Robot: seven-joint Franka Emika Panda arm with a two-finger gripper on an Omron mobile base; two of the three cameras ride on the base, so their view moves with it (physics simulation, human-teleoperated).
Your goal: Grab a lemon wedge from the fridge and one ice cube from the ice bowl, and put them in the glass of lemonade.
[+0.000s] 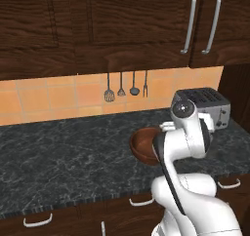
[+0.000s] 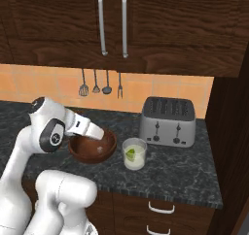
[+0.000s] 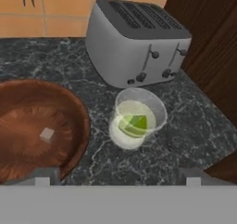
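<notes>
My fingers (image 3: 118, 181), spread wide and empty, hang above the dark marbled desk (image 3: 185, 126) between the glossy reddish-brown ice bowl (image 3: 69, 107), holding one pale cube (image 3: 46, 134), and the clear lemonade tumbler (image 3: 137, 117), where the yellow-green lemon wedge (image 3: 135, 123) floats.

left base view: from behind the arm's left, facing forward and down over the surface (image 1: 58, 152).
right base view: from behind its right, same facing.
hand view: near, steeply down.
shared: toaster (image 2: 168, 121), ice bowl (image 3: 32, 130), surface's right end.
</notes>
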